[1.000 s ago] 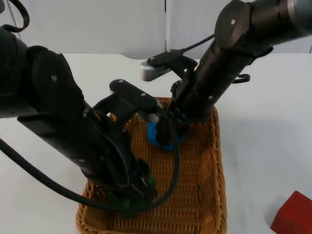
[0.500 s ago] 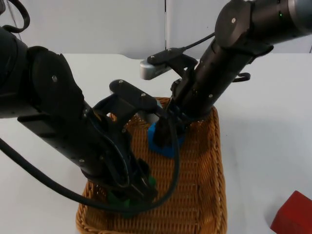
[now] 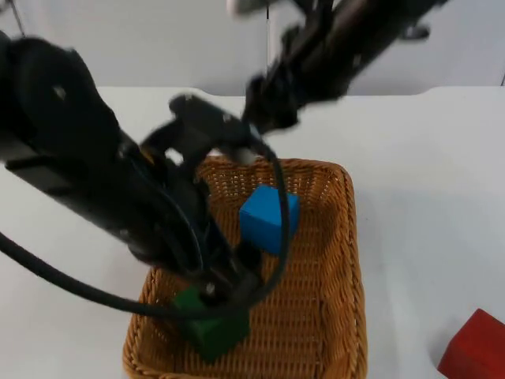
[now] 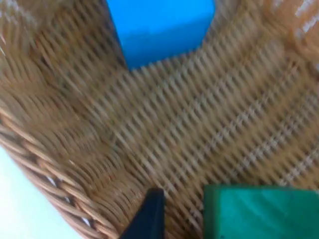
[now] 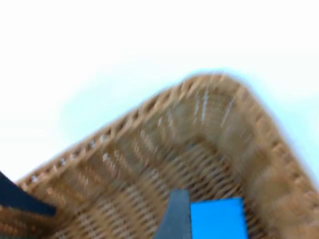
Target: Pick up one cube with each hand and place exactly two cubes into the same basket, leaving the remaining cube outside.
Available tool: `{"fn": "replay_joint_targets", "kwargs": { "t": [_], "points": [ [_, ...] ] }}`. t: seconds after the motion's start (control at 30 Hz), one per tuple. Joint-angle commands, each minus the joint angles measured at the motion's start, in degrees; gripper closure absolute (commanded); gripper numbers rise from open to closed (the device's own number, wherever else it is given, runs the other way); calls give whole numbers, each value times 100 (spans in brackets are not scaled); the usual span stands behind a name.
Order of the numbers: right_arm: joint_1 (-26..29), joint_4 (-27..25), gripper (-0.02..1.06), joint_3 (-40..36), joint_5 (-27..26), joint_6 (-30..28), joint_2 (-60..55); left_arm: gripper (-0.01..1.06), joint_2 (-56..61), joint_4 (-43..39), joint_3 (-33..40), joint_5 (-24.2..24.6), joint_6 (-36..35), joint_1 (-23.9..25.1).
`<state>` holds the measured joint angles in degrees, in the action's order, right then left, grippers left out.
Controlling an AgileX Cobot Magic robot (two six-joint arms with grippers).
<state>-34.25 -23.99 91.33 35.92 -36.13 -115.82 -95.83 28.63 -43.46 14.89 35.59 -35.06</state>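
Blue cube [image 3: 268,217] and green cube [image 3: 211,326] in basket [image 3: 347,260]; left tool [image 3: 229,288] open above green; right tool [image 3: 268,118] state unclear.

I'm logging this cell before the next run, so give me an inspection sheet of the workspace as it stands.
Surface: white table, ending at the grey partition wall.
Job's things: wicker basket holds the blue cube and the green cube; red cube lies outside on the table.
Clutter: nothing seen.
Grippers: left gripper low in the basket just above the green cube, jaws apart, holding nothing. Right gripper raised above the basket's far rim, holding nothing; its jaw state is unclear.
Cables: robot's own only.
Surroundings: grey partition wall behind the table.
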Motion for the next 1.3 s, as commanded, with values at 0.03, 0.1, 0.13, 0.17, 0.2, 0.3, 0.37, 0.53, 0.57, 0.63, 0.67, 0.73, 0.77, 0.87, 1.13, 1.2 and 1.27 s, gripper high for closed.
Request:
{"fn": "replay_joint_targets", "kwargs": {
  "t": [0.03, 0.1, 0.13, 0.17, 0.2, 0.3, 0.37, 0.53, 0.57, 0.63, 0.67, 0.73, 0.77, 0.87, 1.13, 1.2, 1.27],
  "points": [
    [-25, -15, 35, 27, -106, -77, 482, 15, 398, 27, 27, 82, 14, -30],
    [-25, -15, 35, 27, -132, -77, 928, 15, 738, 27, 27, 135, 14, -30],
    [-25, -15, 35, 27, -132, -77, 1071, 15, 1051, 27, 27, 135, 14, -30],
    [-25, -15, 35, 27, -132, -77, 1231, 15, 1232, 27, 27, 135, 14, -30],
    [-25, -15, 35, 27, -132, -77, 1231, 15, 1232, 27, 27, 135, 14, -30],
    [-25, -15, 35, 27, -56, -77, 1601, 15, 1808, 3, 27, 135, 14, -30],
    [-25, -15, 35, 27, 74, -77, 1774, 15, 2235, -21, 27, 135, 14, -30],
    [-25, -15, 35, 15, 365, 19, 2015, 15, 3122, -80, 27, 135, 14, -30],
    [-25, -15, 35, 15, 417, 85, 2039, 15, 3287, -80, 27, 135, 14, -30],
    [-25, -15, 35, 15, 486, 101, 2082, 15, 3407, -80, 27, 148, 14, -30],
    [-25, -15, 35, 4, 558, 101, 2141, 15, 3478, -80, 27, 148, 14, -30],
    [-25, -29, 35, 5, 707, 101, 2218, 15, 3744, -80, 27, 259, 14, -30],
    [-25, -29, 35, 5, 753, 101, 2280, 15, 3820, -80, 27, 307, 14, -30],
    [-25, -29, 35, 5, 916, 122, 2365, 15, 3947, -80, 27, 435, 14, -30],
    [-25, -60, 35, -114, 1224, 202, 2591, 15, 4270, -139, 27, 1029, -74, -17],
    [-25, -60, 35, -232, 1161, 202, 2650, 15, 4317, -253, 27, 1101, -182, -17],
    [-25, -34, 35, -682, 910, 202, 2883, 15, 4395, -439, 27, 1175, -357, -17]
  ]
}}
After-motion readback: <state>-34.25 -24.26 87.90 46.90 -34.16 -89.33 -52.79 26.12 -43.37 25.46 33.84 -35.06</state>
